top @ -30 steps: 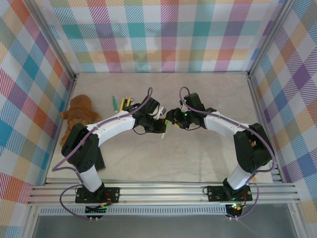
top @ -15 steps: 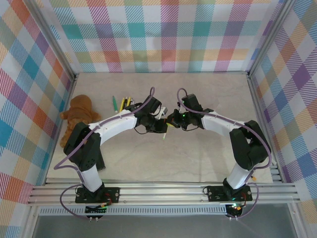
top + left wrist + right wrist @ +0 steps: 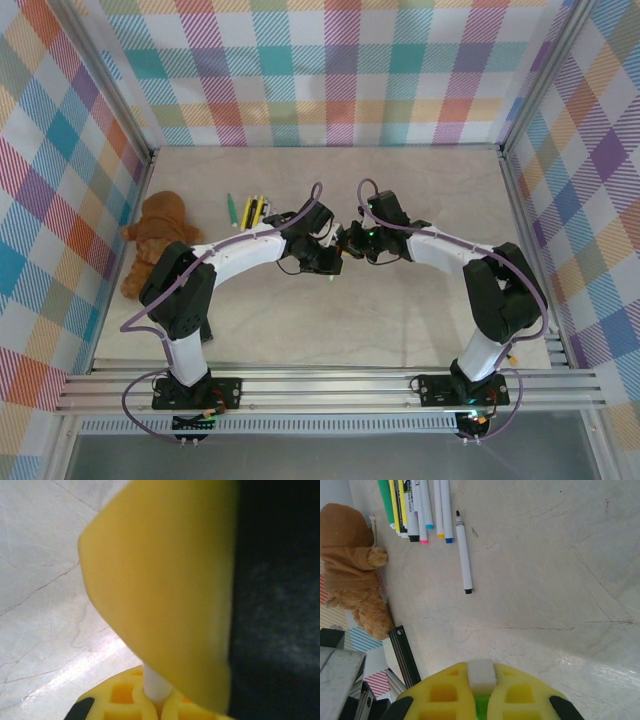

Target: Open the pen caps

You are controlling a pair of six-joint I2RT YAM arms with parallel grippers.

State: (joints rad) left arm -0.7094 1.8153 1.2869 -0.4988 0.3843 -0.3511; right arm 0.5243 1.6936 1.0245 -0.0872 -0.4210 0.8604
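Pen [image 3: 481, 675] between right fingers [image 3: 440, 694]

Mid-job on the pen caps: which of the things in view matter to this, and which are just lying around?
Job: white pen, clamped between left pincer and right pincer; row of pens with coloured ends; lone pen beside that row.
Lying about: teddy bear, left of the pens.
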